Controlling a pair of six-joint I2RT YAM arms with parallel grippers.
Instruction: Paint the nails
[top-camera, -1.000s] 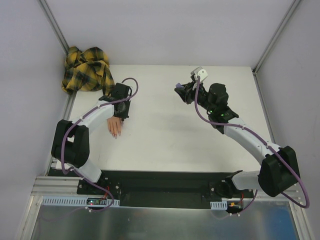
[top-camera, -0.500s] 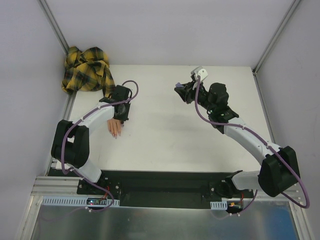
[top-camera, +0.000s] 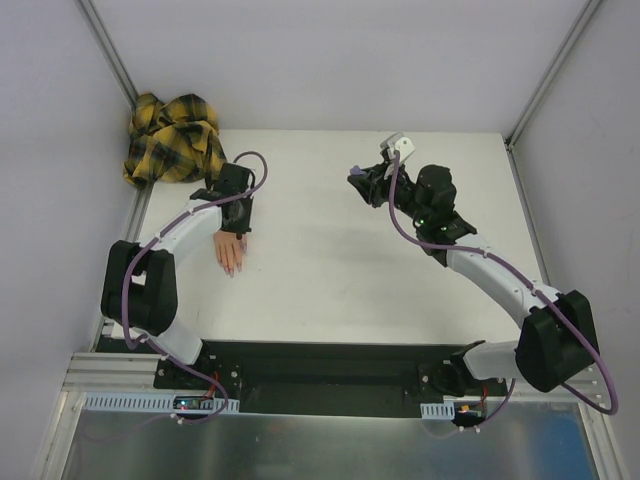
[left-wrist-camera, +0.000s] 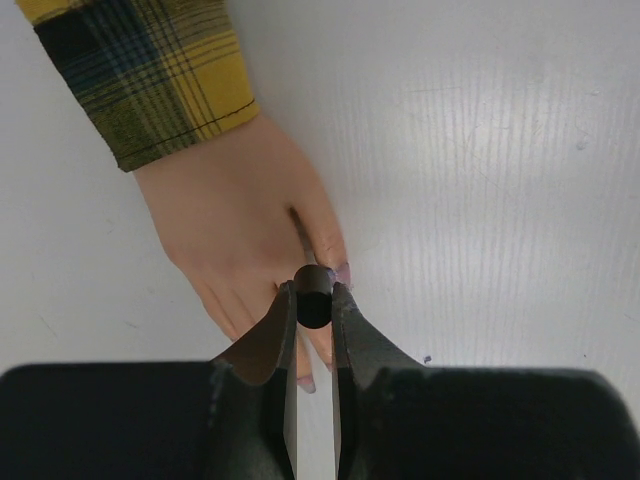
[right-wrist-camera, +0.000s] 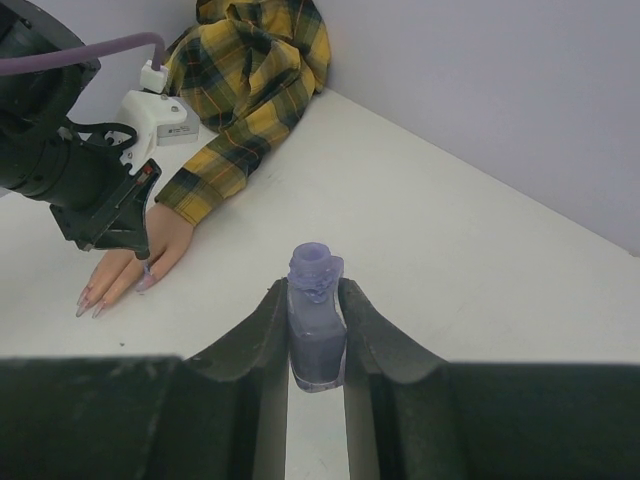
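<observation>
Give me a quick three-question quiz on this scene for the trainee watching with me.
1. True or false: the purple bottle held in the right tool has its cap on.
2. What does the left tool grip over the fake hand? A) a black cap B) the purple bottle C) nothing
3. Fill in: the plaid sleeve bunches at the table's far-____ corner.
Key: 1 false, the threaded neck is bare; 2 A; 3 left.
</observation>
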